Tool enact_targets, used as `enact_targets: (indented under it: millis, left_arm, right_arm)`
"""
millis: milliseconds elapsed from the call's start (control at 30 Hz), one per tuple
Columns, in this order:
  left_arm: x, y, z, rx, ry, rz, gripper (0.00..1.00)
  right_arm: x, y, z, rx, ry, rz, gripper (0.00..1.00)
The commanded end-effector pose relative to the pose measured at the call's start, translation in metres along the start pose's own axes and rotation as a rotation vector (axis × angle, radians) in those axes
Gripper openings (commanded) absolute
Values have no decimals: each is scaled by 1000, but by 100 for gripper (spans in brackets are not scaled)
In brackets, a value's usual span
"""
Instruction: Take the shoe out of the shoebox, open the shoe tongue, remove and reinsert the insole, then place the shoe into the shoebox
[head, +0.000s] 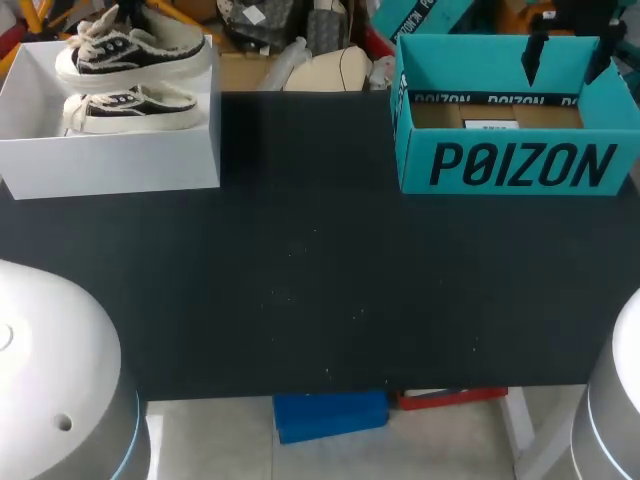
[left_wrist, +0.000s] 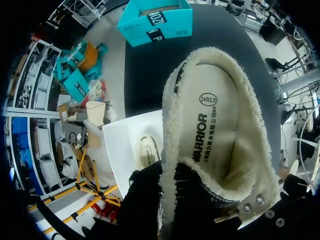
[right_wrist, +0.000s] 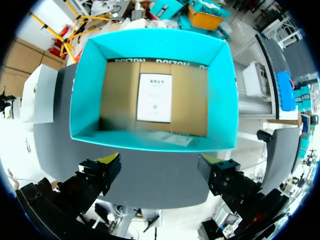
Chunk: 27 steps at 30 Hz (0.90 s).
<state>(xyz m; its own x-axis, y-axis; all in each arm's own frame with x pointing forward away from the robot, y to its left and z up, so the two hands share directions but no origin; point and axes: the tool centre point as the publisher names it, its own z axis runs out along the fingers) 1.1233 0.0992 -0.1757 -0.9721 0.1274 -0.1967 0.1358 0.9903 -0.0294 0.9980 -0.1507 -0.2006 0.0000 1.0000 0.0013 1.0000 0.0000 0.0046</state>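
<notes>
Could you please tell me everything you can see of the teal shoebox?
The teal shoebox is open-topped cardboard, teal outside with black lettering, with teal inner walls and a brown floor. It stands upright at the far right of the black table. Only a white sheet lies on its floor; no shoe. The right gripper hangs open above its near wall, apparently not touching.

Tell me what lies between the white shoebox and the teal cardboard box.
Only bare black tabletop lies between the white shoebox and teal cardboard box, per the head view.
</notes>
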Motion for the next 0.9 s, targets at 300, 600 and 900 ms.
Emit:
enact_targets:
  millis: [300,600,900]
  left_arm:
    - [100,-138,-127,-1,-46,117,0]
    - [182,-232,-84,-46,78,118,0]
    - [243,-282,-17,-84,189,113,0]
  right_arm:
    - [0,1,0,2,-1,0,100]
    - [0,1,0,2,-1,0,100]
    - [0,1,0,2,-1,0,100]
